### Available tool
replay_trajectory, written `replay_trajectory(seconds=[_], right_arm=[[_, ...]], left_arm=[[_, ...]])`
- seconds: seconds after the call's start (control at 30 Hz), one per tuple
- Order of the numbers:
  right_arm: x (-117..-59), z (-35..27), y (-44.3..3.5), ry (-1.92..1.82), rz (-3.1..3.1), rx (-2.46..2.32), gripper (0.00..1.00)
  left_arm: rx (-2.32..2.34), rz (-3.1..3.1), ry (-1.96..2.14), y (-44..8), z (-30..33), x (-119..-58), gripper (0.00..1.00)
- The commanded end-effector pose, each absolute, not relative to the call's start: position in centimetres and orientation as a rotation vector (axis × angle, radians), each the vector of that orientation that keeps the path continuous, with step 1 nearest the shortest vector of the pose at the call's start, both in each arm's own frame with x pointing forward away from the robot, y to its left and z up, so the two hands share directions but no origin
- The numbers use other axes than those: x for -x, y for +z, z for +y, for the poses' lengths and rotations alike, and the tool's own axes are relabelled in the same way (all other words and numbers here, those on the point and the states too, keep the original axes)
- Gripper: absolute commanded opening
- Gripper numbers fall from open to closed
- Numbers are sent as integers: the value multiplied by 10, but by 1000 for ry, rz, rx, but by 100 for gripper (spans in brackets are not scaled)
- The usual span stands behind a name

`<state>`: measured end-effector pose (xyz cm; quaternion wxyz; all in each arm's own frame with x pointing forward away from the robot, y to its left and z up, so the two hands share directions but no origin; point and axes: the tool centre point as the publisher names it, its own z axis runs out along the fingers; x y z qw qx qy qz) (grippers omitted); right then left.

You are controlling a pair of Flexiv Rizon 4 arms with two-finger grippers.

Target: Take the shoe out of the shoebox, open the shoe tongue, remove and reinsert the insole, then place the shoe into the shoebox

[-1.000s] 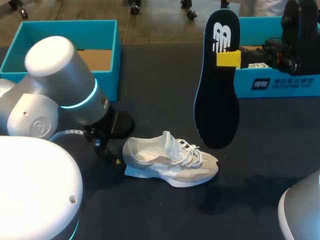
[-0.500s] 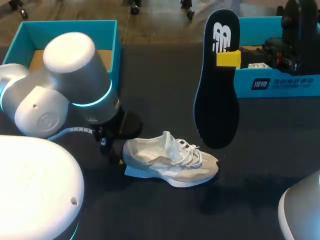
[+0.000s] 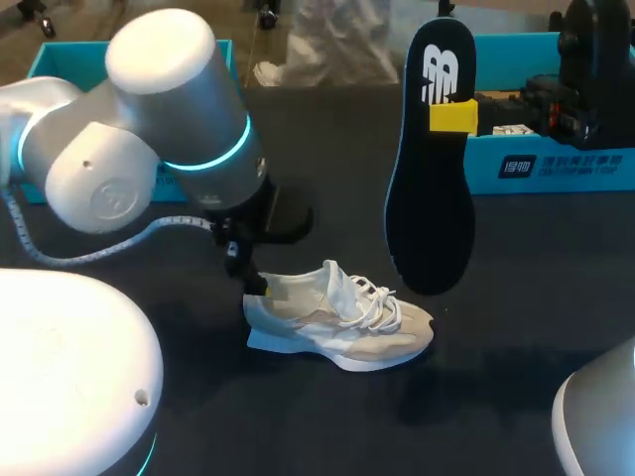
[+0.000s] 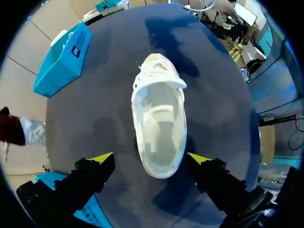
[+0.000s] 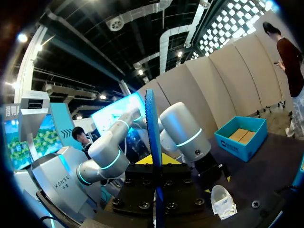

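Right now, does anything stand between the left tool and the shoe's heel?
Nothing visible does. The left tool hangs open over the shoe, its heel between the two fingers, with only bare table on either side.

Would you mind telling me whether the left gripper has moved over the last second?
Yes. The left gripper has shifted rightward and up, from beside the heel of the shoe to just over it.

Left arm (image 3: 149,129): silver rounded links, cyan ring (image 3: 220,154), grey cable (image 3: 60,260); left gripper (image 4: 151,157) black, yellow tips.
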<state>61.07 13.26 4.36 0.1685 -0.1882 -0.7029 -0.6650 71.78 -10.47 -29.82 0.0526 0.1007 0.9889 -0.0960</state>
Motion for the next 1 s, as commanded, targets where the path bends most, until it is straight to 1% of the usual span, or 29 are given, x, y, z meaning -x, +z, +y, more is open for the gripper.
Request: replay_trajectory(seconds=[0.03,0.27,0.5,0.6,0.63,0.77,0.8,0.87,0.9,0.93,0.97,1.0], right_arm=[[-614,136,43,-1886,-2000,533,0],[-614,136,43,-1886,-2000,533,0],[-614,136,43,-1886,-2000,533,0],[-614,136,43,-1886,-2000,533,0],[-614,136,43,-1886,-2000,533,0],[-614,136,43,-1886,-2000,533,0],[-614,136,43,-1886,-2000,533,0],[-614,136,43,-1886,-2000,533,0],[-614,136,43,-1886,-2000,533,0],[-614,136,43,-1886,-2000,533,0],[-614,136,43,-1886,-2000,533,0],[-614,136,43,-1886,-2000,533,0]], left_arm=[[-318,2998,-281,-325,-129,-727,100],[-277,2992,-244,-352,-153,-737,100],[-241,3018,-244,-374,-161,-744,100],[-227,3021,-234,-381,-163,-747,96],[-222,3024,-234,-382,-164,-747,93],[-204,3041,-225,-389,-166,-750,73],[-206,3047,-221,-390,-166,-750,66],[-209,3051,-218,-392,-166,-749,50],[-211,3053,-217,-392,-166,-748,47],[-211,3054,-217,-392,-165,-748,38],[-212,3055,-217,-392,-165,-748,9],[-212,3055,-218,-393,-164,-748,0]])
